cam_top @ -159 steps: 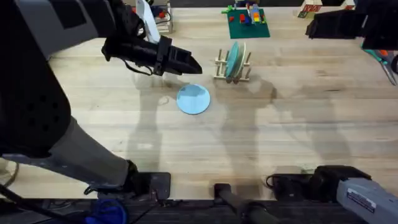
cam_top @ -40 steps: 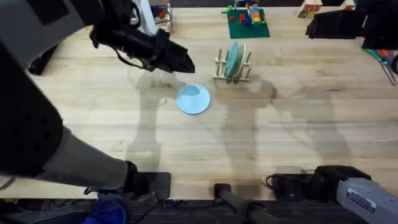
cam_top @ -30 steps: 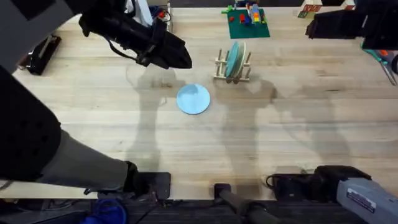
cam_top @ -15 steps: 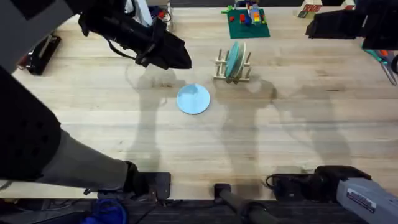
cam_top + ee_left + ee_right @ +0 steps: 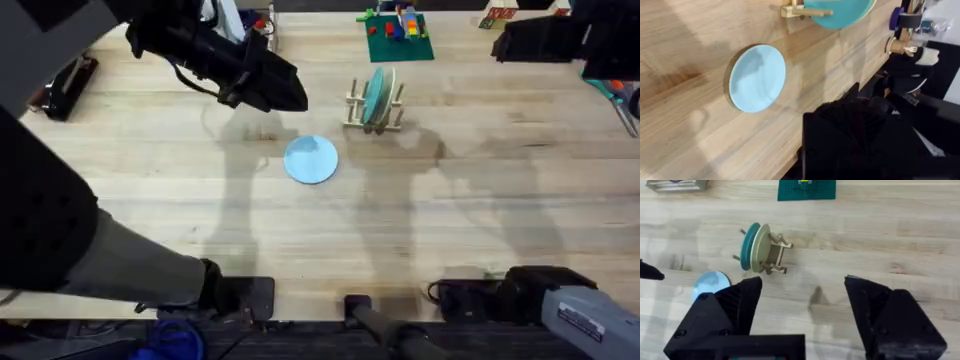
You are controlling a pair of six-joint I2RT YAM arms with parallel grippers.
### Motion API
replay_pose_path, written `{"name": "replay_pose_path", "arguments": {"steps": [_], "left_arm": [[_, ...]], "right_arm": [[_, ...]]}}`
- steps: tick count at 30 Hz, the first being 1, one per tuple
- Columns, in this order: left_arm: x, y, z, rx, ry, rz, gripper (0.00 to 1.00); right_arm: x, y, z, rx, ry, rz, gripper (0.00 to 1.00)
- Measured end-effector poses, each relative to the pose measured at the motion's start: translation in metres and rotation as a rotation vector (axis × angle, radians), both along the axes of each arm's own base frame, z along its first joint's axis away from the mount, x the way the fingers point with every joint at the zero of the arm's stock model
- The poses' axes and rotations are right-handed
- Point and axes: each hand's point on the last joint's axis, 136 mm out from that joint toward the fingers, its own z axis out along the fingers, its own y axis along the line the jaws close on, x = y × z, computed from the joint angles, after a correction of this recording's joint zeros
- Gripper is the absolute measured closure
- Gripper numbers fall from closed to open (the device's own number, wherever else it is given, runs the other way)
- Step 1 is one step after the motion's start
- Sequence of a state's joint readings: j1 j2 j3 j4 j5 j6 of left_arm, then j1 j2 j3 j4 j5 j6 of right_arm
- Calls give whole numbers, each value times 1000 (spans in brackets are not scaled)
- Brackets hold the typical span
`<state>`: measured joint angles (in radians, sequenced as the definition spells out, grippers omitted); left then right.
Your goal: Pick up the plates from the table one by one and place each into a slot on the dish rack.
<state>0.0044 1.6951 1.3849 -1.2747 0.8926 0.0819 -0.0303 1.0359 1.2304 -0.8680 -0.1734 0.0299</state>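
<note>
A pale light blue plate [image 5: 311, 159] [image 5: 757, 78] [image 5: 711, 284] lies flat on the table [image 5: 450, 200], near the middle. Behind it and to the right stands the small wooden dish rack [image 5: 375, 103] [image 5: 772, 250]. It holds a teal plate [image 5: 375, 92] [image 5: 747, 247] and a cream plate [image 5: 760, 245] on edge. My left gripper [image 5: 295, 95] hovers left of the rack and behind the blue plate, touching neither. My right gripper [image 5: 802, 297] hangs high over the far right of the table, open and empty.
A green baseplate with toy bricks [image 5: 398, 35] lies at the far edge behind the rack. A black object [image 5: 65, 85] sits at the far left. Bare wood stretches in front of the blue plate and to its right.
Over the earlier frames the left gripper drew back from beside the rack toward the far left. It has held still for the last second. The plates have not moved.
</note>
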Motion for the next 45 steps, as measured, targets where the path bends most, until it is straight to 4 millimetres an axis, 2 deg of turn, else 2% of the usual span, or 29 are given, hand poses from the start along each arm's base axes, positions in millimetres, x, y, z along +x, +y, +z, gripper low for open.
{"name": "replay_pose_path", "arguments": {"steps": [6, 16, 40, 45], "left_arm": [[-7, 2, 2, -14, -29, -50, 958], [-7, 20, 5, -36, -53, -31, 958], [-7, 17, 9, -62, -137, -94, 958], [-7, 23, 9, -62, -135, -81, 958]], "right_arm": [[0, 0, 0, 0, 0, 0, 7], [0, 0, 0, 0, 1, 0, 7], [0, 0, 0, 0, 1, 0, 8], [0, 0, 0, 0, 1, 0, 8]]}}
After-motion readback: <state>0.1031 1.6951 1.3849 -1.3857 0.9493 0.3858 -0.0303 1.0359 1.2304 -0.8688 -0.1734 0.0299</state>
